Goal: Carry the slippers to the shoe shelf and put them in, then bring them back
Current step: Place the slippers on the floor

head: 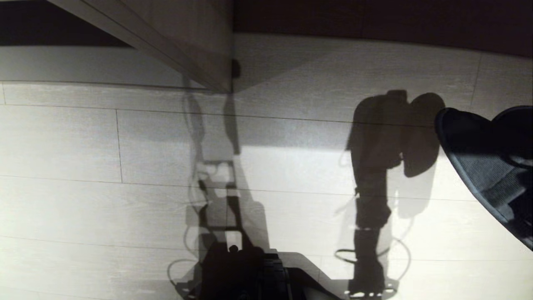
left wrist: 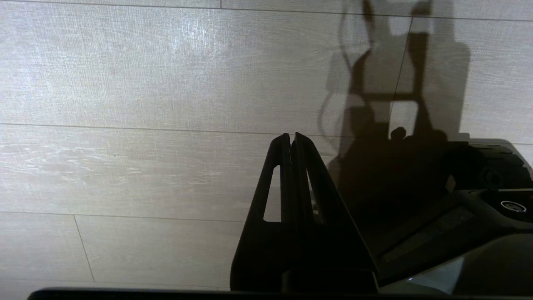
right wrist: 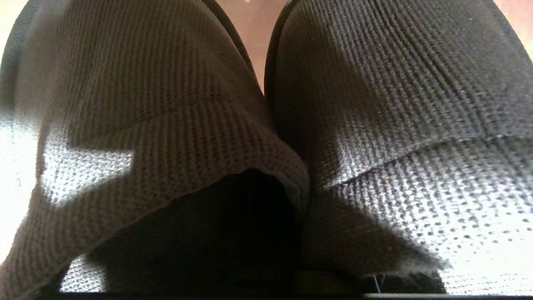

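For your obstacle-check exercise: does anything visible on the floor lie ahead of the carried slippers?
Nothing visible does. The slippers hang raised at the head view's right edge; the floor ahead shows only shadows. A wooden panel stands farther left.

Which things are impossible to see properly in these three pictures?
- Right hand: hidden in the right wrist view by the slippers that fill it.
- Slippers: cut off by the head view's right edge.
- Shoe shelf: in no view.
- Left hand: shut over the floor; its arm is outside the picture.
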